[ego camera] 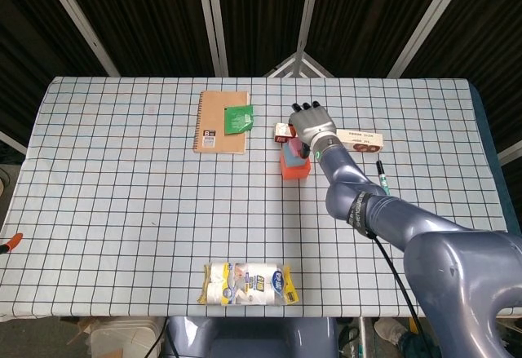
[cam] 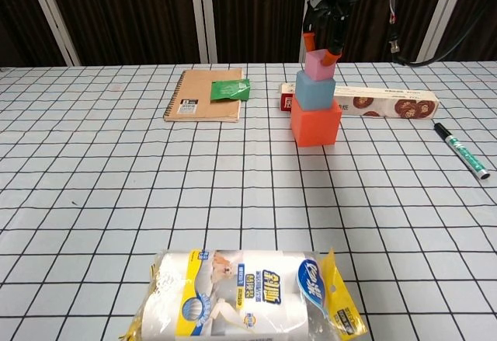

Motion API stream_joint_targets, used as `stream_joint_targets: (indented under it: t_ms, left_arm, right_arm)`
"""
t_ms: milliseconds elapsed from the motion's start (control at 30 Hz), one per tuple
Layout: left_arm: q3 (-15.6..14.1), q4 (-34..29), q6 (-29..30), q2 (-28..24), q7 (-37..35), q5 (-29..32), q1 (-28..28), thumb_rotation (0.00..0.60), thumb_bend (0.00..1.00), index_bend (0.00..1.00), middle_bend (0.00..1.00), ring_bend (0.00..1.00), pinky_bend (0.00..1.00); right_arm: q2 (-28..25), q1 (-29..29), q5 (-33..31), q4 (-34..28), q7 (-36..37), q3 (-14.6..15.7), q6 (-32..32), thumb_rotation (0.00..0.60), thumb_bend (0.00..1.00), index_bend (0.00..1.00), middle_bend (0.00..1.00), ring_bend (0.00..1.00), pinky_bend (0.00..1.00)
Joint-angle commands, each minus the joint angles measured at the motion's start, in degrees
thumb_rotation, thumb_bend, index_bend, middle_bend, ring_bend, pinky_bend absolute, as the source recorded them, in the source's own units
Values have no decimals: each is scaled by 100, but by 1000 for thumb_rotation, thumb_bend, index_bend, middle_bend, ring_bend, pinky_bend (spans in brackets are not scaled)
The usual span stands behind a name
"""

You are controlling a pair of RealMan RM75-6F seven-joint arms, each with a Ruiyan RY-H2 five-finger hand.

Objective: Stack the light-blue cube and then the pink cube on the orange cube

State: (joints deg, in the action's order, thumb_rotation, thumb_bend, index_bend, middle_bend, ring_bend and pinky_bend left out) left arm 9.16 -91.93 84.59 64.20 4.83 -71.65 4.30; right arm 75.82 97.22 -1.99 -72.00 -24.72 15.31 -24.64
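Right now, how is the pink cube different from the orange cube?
The pink cube is the smallest and sits at the very top of the stack; the orange cube is the biggest and sits at the bottom, on the table. The right hand has its fingertips at the pink cube's top, while nothing touches the orange cube but the light-blue cube on it. Both are plain, solid-coloured blocks standing upright.

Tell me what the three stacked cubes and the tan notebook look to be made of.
Orange cube, light-blue cube, pink cube: probably foam or matte plastic, with flat colour and no glare. Tan spiral notebook: kraft-card cover, dull brown, with a dark binding along its left edge.
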Motion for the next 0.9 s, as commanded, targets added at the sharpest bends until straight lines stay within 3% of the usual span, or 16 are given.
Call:
stream_joint_targets:
  t_ms: [33,300,500,667,900]
  left_arm:
    - [1,0,-7,-1,-4,5,2,600,114,31,0,0,0]
    - [-12,-12,8,-6,-6,-23,-4,600,114,31,0,0,0]
    - [-17,-6,12,-6,-13,-45,-2,600,114,31,0,0,0]
    - [-27,-2,6,-7,-26,-71,3,600,114,31,0,0,0]
    - [-65,-15,28,-26,-66,-167,-6,600,114,31,0,0,0]
  right_arm:
    - [-8,22,0,-29,13,24,-16,600,351,394,0,0,0]
    - [-43,92,-45,-139,34,132,-30,600,350,368,0,0,0]
    - [-102,170,-107,-301,-4,255,-186,600,264,23,0,0,0]
    - [-381,97,35,-685,130,168,-333,600,260,0,0,0,0]
    - [-1287,-206,606,-1886,235,269,-764,600,259,0,0,0,0]
